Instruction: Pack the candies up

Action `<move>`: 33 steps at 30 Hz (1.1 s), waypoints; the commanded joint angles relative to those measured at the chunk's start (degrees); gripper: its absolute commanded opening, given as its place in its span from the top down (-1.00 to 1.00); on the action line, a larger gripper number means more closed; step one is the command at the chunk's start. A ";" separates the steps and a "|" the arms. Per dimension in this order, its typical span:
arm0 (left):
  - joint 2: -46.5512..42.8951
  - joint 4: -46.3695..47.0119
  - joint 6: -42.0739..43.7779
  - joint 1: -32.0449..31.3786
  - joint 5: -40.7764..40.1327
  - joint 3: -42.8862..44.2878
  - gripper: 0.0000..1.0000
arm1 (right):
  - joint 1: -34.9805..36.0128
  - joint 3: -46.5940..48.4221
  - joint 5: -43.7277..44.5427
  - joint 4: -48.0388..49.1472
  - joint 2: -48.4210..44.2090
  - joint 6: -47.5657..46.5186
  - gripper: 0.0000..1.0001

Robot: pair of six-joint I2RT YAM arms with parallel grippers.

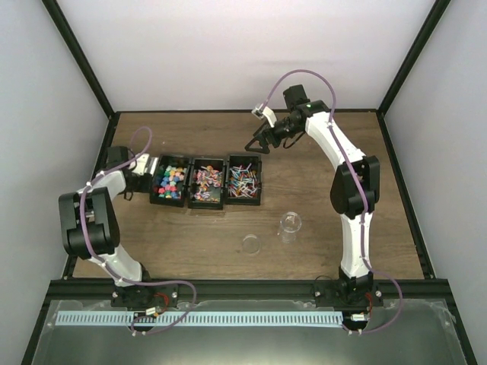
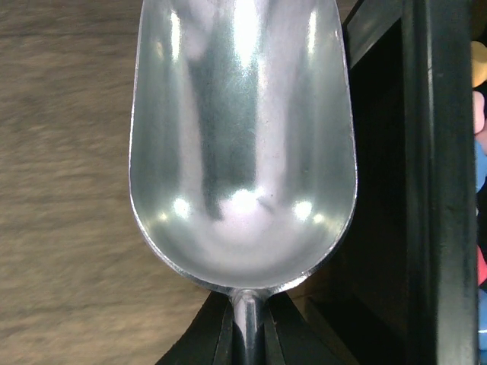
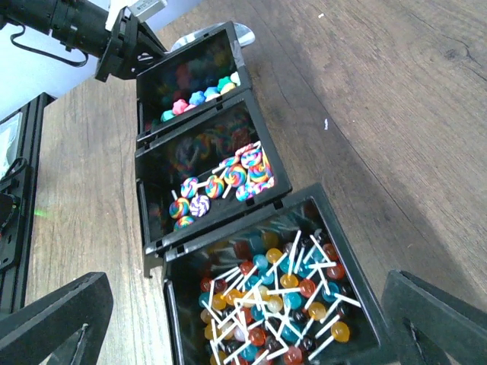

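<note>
The candies lie in three black bins in a row: bright star-like pieces [image 1: 172, 181] [image 3: 194, 99] in the left bin, swirl lollipops [image 1: 208, 181] [image 3: 221, 182] in the middle one, ball lollipops with white sticks [image 1: 243, 181] [image 3: 274, 296] in the right one. My left gripper [image 1: 141, 173] [image 2: 249, 319] is shut on the handle of a silver scoop [image 2: 242, 137], whose empty bowl hangs over the wood just left of the left bin's wall [image 2: 426, 190]. My right gripper [image 1: 259, 141] [image 3: 243, 334] hovers open above the ball-lollipop bin, nothing between its fingers [image 3: 57, 319].
A small clear jar [image 1: 290, 225] stands upright on the table in front of the bins, with its round clear lid [image 1: 251, 243] lying to its left. Black frame rails [image 1: 396, 76] border the wooden table [image 1: 190, 243].
</note>
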 commanded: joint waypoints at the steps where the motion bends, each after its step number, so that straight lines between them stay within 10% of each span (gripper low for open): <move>1: 2.36 1.74 -0.17 -4.44 4.36 2.43 0.92 | -0.50 -0.36 -0.60 -0.52 -1.26 -0.92 -0.99; 14: 3.85 -3.18 -6.73 -6.04 1.76 9.03 0.92 | -3.27 -6.38 3.57 -0.89 -5.06 -0.74 -0.97; 21: -2.18 -5.36 -1.56 -1.78 0.90 6.92 0.92 | -14.19 13.00 0.93 -19.39 8.21 -7.58 -0.91; 33: -10.17 -12.03 -0.69 -1.66 2.45 8.27 0.92 | -10.74 0.54 -5.03 -19.22 10.24 -6.19 -0.92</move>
